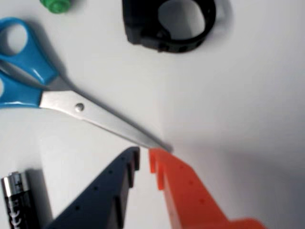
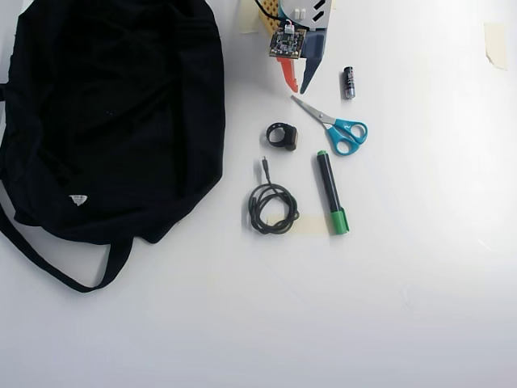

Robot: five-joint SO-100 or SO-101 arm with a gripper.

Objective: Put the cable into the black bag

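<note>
The cable (image 2: 253,212) is a small coil of thin black cord lying on the white table, its straight plug end (image 2: 265,167) pointing up the overhead view. It does not show in the wrist view. The black bag (image 2: 113,105) fills the overhead view's upper left, a strap (image 2: 48,263) trailing below it. My gripper (image 2: 298,89) hangs at the top centre, well above the cable in the picture, with one orange and one dark blue finger. In the wrist view my gripper (image 1: 144,155) has its tips close together with nothing between them, just off the scissors' point.
Blue-handled scissors (image 1: 95,114) (image 2: 335,125) lie right of the gripper. A black ring-shaped band (image 1: 143,33) (image 2: 291,139) sits between gripper and cable. A black marker (image 2: 329,190) with green cap (image 1: 57,5) lies beside the coil. A battery (image 1: 16,200) (image 2: 348,82) rests nearby.
</note>
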